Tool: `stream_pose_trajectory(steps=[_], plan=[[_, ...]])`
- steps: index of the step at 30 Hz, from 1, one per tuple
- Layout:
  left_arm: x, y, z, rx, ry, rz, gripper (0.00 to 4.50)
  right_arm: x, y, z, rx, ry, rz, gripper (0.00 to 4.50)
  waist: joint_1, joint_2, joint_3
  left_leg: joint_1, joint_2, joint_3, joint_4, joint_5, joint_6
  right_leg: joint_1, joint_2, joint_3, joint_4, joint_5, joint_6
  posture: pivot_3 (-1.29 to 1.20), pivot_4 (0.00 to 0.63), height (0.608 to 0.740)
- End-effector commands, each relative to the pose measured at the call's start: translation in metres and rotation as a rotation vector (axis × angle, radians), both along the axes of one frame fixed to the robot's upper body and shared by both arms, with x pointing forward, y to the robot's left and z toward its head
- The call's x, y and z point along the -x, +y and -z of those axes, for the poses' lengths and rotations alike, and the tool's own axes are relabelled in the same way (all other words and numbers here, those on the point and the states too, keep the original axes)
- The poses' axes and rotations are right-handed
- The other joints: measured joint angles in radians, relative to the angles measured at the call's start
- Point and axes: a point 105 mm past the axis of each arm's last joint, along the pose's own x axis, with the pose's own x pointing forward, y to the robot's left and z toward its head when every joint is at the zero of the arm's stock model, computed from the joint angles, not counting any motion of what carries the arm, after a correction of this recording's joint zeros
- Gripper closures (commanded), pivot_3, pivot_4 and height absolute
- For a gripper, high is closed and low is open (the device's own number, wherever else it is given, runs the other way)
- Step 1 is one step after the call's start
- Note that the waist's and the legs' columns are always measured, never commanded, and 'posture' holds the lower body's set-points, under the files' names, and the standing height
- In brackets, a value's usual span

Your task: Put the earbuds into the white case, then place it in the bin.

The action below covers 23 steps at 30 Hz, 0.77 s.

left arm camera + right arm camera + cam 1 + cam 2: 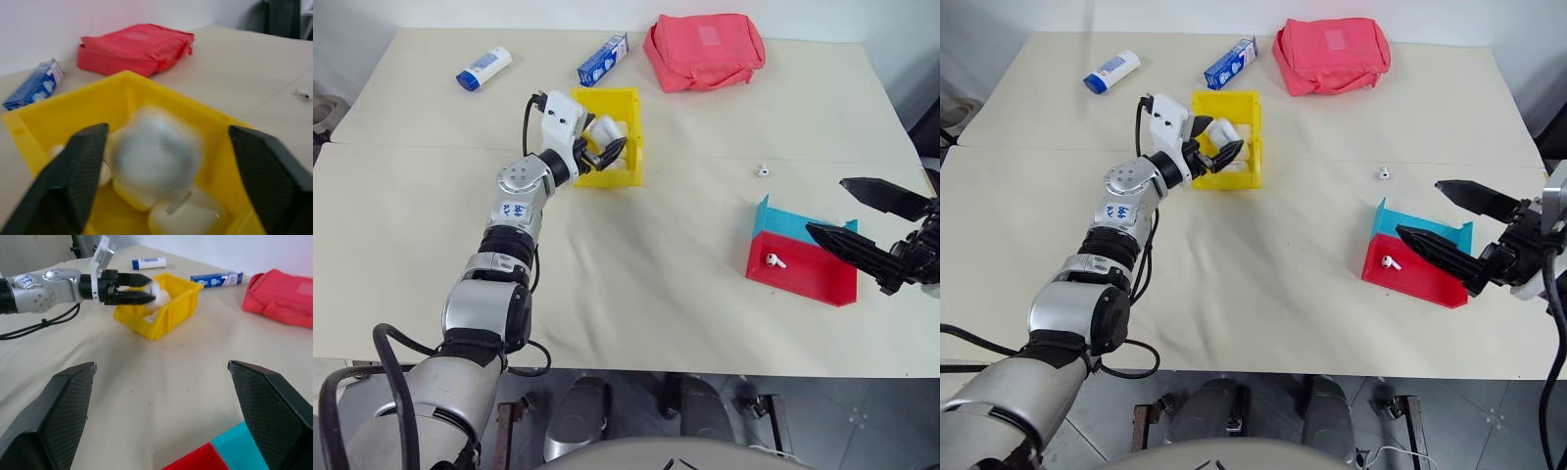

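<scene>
— While the left gripper [607,149] is held over the bin [628,101] with fingers spread, is the white case [1225,129] let go?
— It is seen between the parted fingers, above the bin; whether it is touched cannot be told.
— And the earbuds?
— One earbud [774,260] is left in the red tray [803,274], another [763,169] on the table [656,264]. The right gripper [862,223] is open, empty, beside the tray.
— So an empty case may be binned, and the task spoiled.

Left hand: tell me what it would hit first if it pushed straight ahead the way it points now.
Most likely the white case, blurred between the open left hand's fingers, just over the yellow bin. Beyond it comes the bin's far wall, though depth is hard to judge.
</scene>
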Motion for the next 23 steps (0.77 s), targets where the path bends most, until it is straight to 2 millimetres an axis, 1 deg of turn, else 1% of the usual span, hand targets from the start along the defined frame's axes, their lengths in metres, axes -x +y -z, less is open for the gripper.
stream_pose_trajectory(steps=[1,4,6,7,9,11,16,19,20,22,23], plan=[[0.007,-0.005,-0.039,0.002,-0.166,0.081,0.01,0.0,0.0,-0.008,0.025,-0.033,-0.019,0.0,-0.001,0.0,0.0,0.0,0.0,0.0,0.0,0.0,0.0,0.0,0.0,0.0,0.0,0.0,0.0,0.0,0.15,0.74],[0.016,0.003,-0.053,0.016,-0.235,0.134,0.01,-0.001,-0.002,-0.009,0.037,-0.028,-0.025,0.0,-0.004,0.0,0.0,0.0,0.0,0.0,0.0,0.0,0.0,0.0,0.0,0.0,0.0,0.0,0.0,0.0,0.15,0.74],[0.023,0.007,-0.055,0.025,-0.243,0.187,0.01,-0.002,-0.003,-0.007,0.047,-0.013,-0.035,0.0,-0.005,0.0,0.0,0.0,0.001,0.0,0.0,0.0,-0.001,0.0,0.0,0.0,0.0,0.0,0.0,0.0,0.15,0.74],[0.027,0.01,-0.053,-0.007,-0.243,0.204,0.01,-0.002,-0.004,-0.004,0.062,0.006,-0.044,0.0,-0.007,0.0,0.0,0.0,0.001,0.0,0.0,0.0,-0.001,0.0,0.0,0.0,0.0,0.0,0.0,0.0,0.15,0.74],[0.049,0.021,-0.048,-0.019,-0.221,0.367,0.01,-0.004,-0.009,0.011,0.14,0.073,-0.048,0.0,-0.011,0.002,-0.001,0.001,0.001,0.001,0.0,0.0,-0.001,0.0,0.0,0.0,0.0,0.0,0.0,0.0,0.15,0.74],[0.064,0.036,-0.046,-0.027,-0.196,0.449,0.01,-0.004,-0.013,0.025,0.216,0.118,-0.07,0.0,-0.023,0.002,-0.001,0.001,0.001,0.002,0.0,0.0,-0.001,0.0,0.001,0.001,0.001,0.0,-0.001,0.0,0.15,0.74],[0.079,0.065,-0.042,-0.036,-0.147,0.473,0.01,-0.006,-0.03,0.042,0.288,0.192,-0.087,0.0,-0.023,0.002,-0.001,0.001,0.001,0.001,0.001,0.0,-0.001,0.0,0.001,0.0,0.002,0.0,-0.001,0.0,0.15,0.74],[0.088,0.089,-0.031,-0.042,-0.086,0.458,0.01,-0.007,-0.04,0.047,0.27,0.212,-0.095,0.0,-0.028,0.002,-0.001,0.001,0.001,0.001,0.001,0.0,-0.001,0.001,0.001,0.0,0.002,0.0,-0.001,0.0,0.15,0.74],[0.087,0.096,-0.029,-0.039,-0.076,0.423,0.01,-0.009,-0.044,0.048,0.271,0.214,-0.09,0.0,-0.031,0.002,-0.001,0.002,0.001,0.001,0.001,0.0,-0.001,0.001,0.001,0.0,0.002,-0.001,-0.001,0.0,0.15,0.74],[0.088,0.103,-0.028,-0.037,-0.093,0.403,0.01,-0.013,-0.047,0.049,0.276,0.214,-0.091,0.0,-0.031,0.002,-0.001,0.002,0.001,0.002,0.0,0.0,-0.001,0.001,0.001,0.0,0.002,-0.001,-0.001,0.0,0.15,0.74],[0.089,0.106,-0.026,-0.037,-0.073,0.408,0.01,-0.015,-0.048,0.048,0.276,0.21,-0.092,0.0,-0.031,0.002,-0.001,0.002,0.001,0.002,0.001,0.0,-0.001,0.001,0.001,0.0,0.002,-0.001,-0.001,0.0,0.15,0.74]])
